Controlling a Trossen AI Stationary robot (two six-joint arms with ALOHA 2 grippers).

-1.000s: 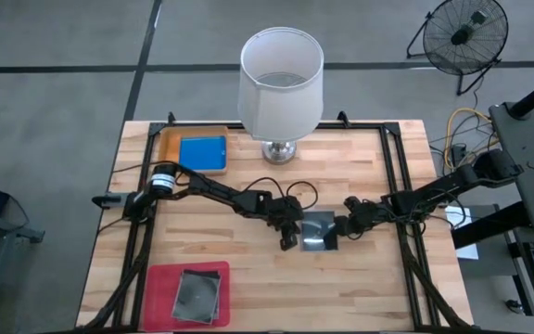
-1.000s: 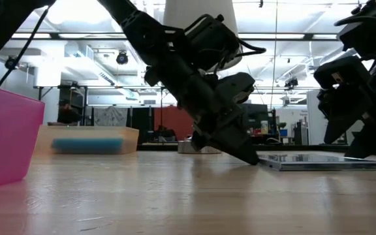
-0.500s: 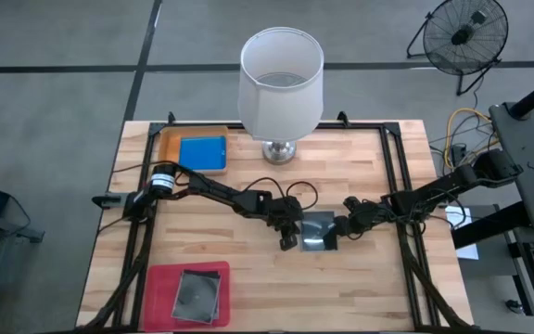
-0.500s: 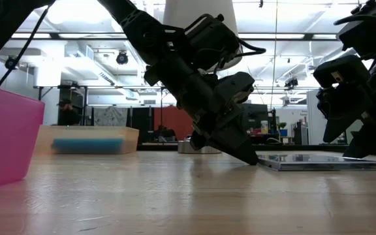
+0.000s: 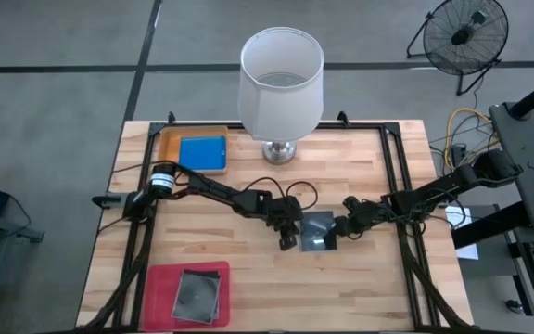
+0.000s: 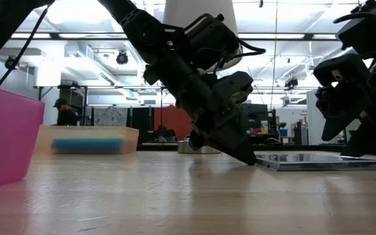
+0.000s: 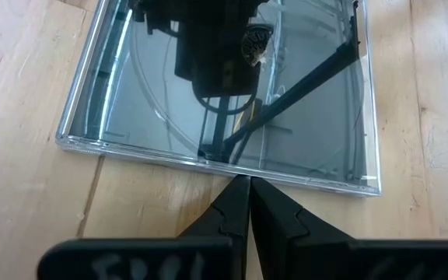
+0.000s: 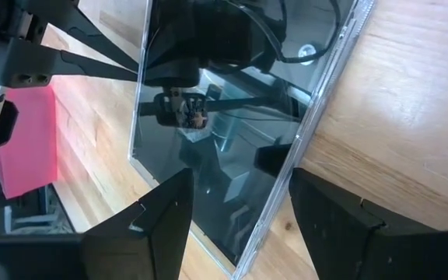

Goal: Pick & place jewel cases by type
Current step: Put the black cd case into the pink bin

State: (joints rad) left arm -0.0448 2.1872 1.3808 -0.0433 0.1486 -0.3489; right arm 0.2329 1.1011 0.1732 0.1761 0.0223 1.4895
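A dark transparent jewel case (image 5: pixel 318 230) with a round disc lies flat on the table's middle; it also shows in the low view (image 6: pixel 318 160). My left gripper (image 5: pixel 290 241) is shut, slanting down, with its tips at the case's left edge (image 7: pixel 236 173). My right gripper (image 5: pixel 339 228) is open at the case's right side; in the right wrist view (image 8: pixel 239 175) one finger stands over the case and one over the wood beside its edge (image 8: pixel 317 93). A blue case (image 5: pixel 202 153) lies in the orange tray (image 5: pixel 167 141). A dark case (image 5: pixel 196 295) lies in the magenta tray (image 5: pixel 160 288). My left gripper touches the middle of the case's left edge (image 7: pixel 238 176) with the tips of its shut fingers, slanting down from the table's left. The case lies flat on the table. My right gripper: I cannot tell whether its open fingers touch the case.
A lamp with a white shade (image 5: pixel 281 79) stands at the far middle of the table. The orange tray is at the far left and the magenta tray at the near left corner. Black frame rails (image 5: pixel 392 167) run along the table's sides.
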